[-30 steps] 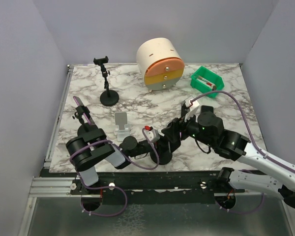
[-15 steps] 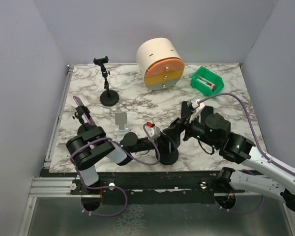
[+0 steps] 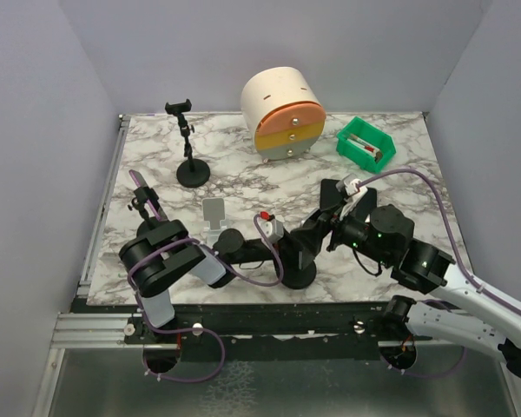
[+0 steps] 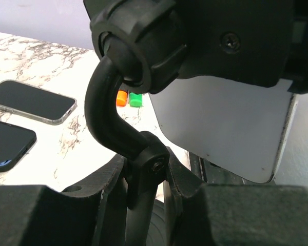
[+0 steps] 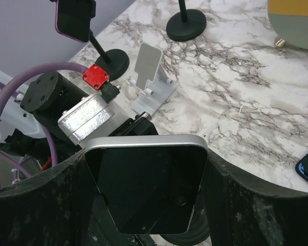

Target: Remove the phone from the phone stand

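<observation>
Marble tabletop (image 3: 399,182), 4 stands (image 3: 214,215) by our count. 1 black phone stand (image 4: 115,123): its stem is clenched in the left gripper's (image 4: 146,205) jaws, and the phone (image 5: 143,179) sits in its clamp. The right gripper's (image 5: 149,202) jaws grasp that phone by its 2 side edges. 2 spare phones (image 4: 31,101) lie flat nearby.

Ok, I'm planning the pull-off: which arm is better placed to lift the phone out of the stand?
Right. The right tool grips the phone by both side edges, ready to pull away. The left tool is clamped on the stand neck, probably best used steadying it.
</observation>
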